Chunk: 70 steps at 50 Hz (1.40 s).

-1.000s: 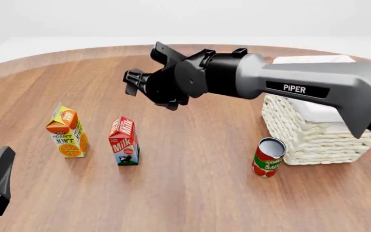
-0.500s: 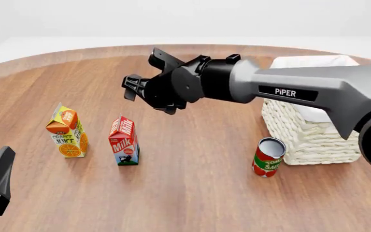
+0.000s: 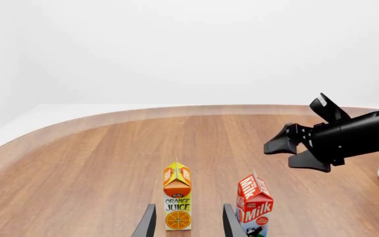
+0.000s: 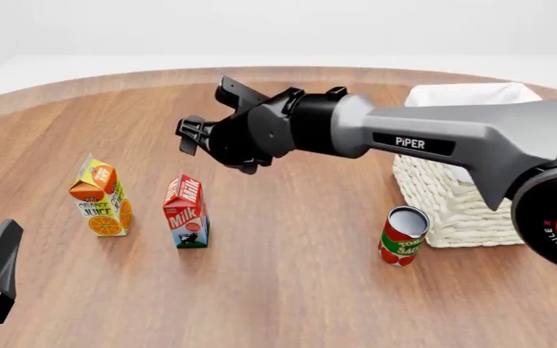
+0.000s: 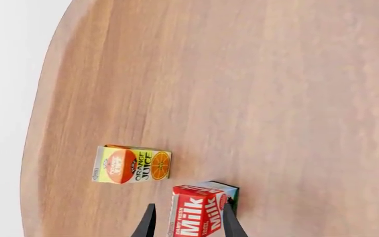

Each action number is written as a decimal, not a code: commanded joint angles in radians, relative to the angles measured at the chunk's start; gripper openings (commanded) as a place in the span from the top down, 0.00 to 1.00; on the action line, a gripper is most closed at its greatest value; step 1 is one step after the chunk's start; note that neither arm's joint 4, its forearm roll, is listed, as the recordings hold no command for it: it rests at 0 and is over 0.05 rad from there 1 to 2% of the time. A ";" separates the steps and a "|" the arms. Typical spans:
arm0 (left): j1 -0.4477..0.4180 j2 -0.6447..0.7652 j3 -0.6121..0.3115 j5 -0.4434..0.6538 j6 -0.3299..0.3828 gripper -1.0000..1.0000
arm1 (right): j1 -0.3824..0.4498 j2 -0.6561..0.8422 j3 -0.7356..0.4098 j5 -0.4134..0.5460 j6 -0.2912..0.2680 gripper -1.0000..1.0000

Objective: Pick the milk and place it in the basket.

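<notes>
The milk [image 4: 186, 212] stands upright on the wood table [image 4: 289, 290], front-left area, just beside the orange juice carton [image 4: 101, 197] but not touching it; juice is to its left in the front view. It's a small gable-top carton w/ a red top, white "Milk" lettering running up the side, blue-white lower part w/ a black cow, green strip at the base. The right wrist view shows more small white print next to the big "Milk" on the red face; too small to read.

The right gripper [image 4: 204, 117] is up in the air above & behind the milk, arm reaching in across the table from the right, fingers spread apart w/ nothing between them. In its own cam the milk sits between the two fingertips [image 5: 147, 224], though the front view shows the gripper well above it, no contact.

The left gripper [image 3: 185, 222] is low at the near-left edge, jaws apart, empty, aimed toward the juice carton.

The basket [image 4: 467, 196], cream wicker w/ white cloth lining, is on the right side, well apart from the milk. A tomato sauce can [image 4: 402, 235] stands just beside the basket's front-left corner.
</notes>
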 commanded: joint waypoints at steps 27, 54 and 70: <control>0.000 0.000 0.000 0.000 0.000 0.00 | 0.014 0.004 0.018 -0.012 0.015 0.00; 0.000 0.000 0.000 0.000 0.000 0.00 | 0.018 0.027 0.038 -0.047 0.034 0.00; 0.000 0.000 0.000 0.000 0.000 0.00 | 0.027 0.046 0.040 -0.068 0.046 0.00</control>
